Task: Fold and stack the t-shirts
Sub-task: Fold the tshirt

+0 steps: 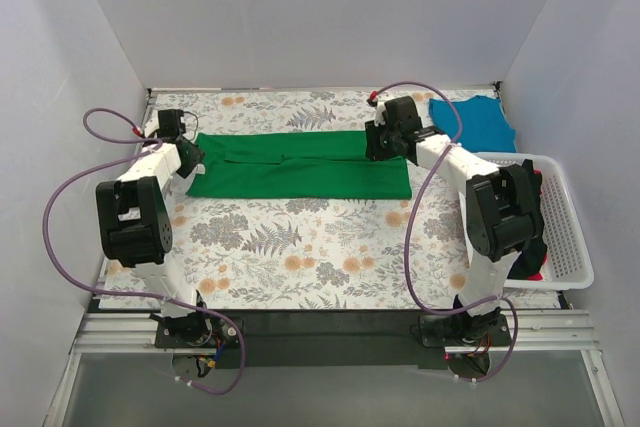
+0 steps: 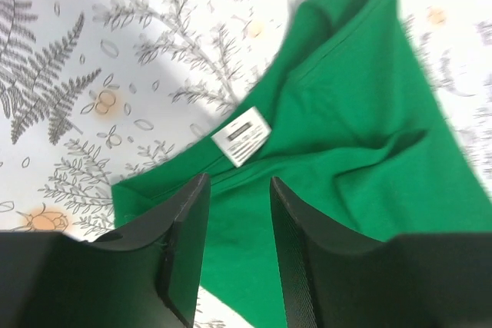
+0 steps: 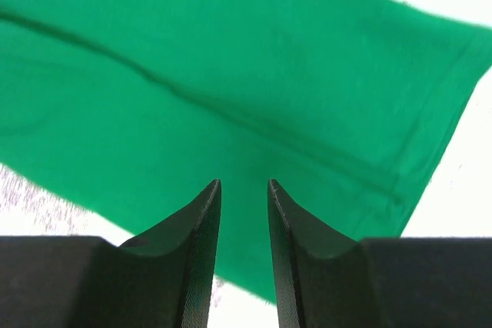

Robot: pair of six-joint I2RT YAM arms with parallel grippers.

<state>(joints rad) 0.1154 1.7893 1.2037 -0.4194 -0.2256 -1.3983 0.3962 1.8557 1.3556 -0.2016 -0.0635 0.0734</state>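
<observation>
Jaws of left gripper (image 1: 188,157) (image 2: 238,182) moderately apart, nothing pinched, hanging over collar end of green t-shirt (image 1: 300,165). White neck label (image 2: 241,136) just ahead of fingertips. Green t-shirt folded into long band, flat on floral table cover (image 1: 300,247).

Right gripper (image 1: 380,142) (image 3: 244,183) at opposite, hem end of green t-shirt, jaws only narrowly apart, green cloth showing through gap. Contact with fabric not readable.

Teal-blue t-shirt (image 1: 478,125) to right of green t-shirt, past right gripper, not touching green t-shirt. Folded or merely bunched, unclear.

White slotted basket (image 1: 572,247) farthest right of green t-shirt, well apart from it. Inside, on side nearer green t-shirt: dark cloth (image 1: 532,259) with scrap of red-pink cloth (image 1: 536,274) beside it; another red sliver near far rim.

Most of basket contents blocked by right arm. Dark cloth hard to separate from black arm housing; garment count not readable. Collar end of green t-shirt partly covered by left gripper in top view. Left wrist view slightly blurred, label print illegible. Green t-shirt cut off by frame edges in both wrist views.
</observation>
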